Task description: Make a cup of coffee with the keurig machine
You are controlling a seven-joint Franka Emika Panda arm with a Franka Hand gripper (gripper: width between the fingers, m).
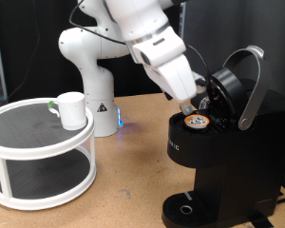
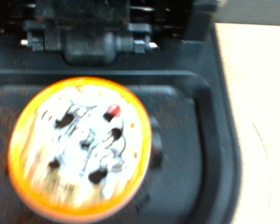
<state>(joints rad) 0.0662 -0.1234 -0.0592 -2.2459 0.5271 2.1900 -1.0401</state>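
Observation:
The keurig machine [image 1: 218, 161] is tall and black and stands at the exterior view's right. Its hinged lid with the silver-grey handle [image 1: 252, 85] is raised. A small coffee pod [image 1: 195, 122] with an orange rim and a printed lid sits in the open chamber. My gripper [image 1: 201, 101] hovers just above the pod. In the wrist view the pod [image 2: 79, 145] fills much of the frame's left half, seated in the machine's black top [image 2: 201, 121], and no fingers show. The white cup [image 1: 73, 109] stands on the round white table, far from the gripper.
The round white two-tier table [image 1: 28, 142] is at the exterior view's left. The arm's white base [image 1: 90, 85] stands behind it on the wooden tabletop [image 1: 133, 171]. The machine's round drip tray [image 1: 185, 207] is low at the front with nothing on it.

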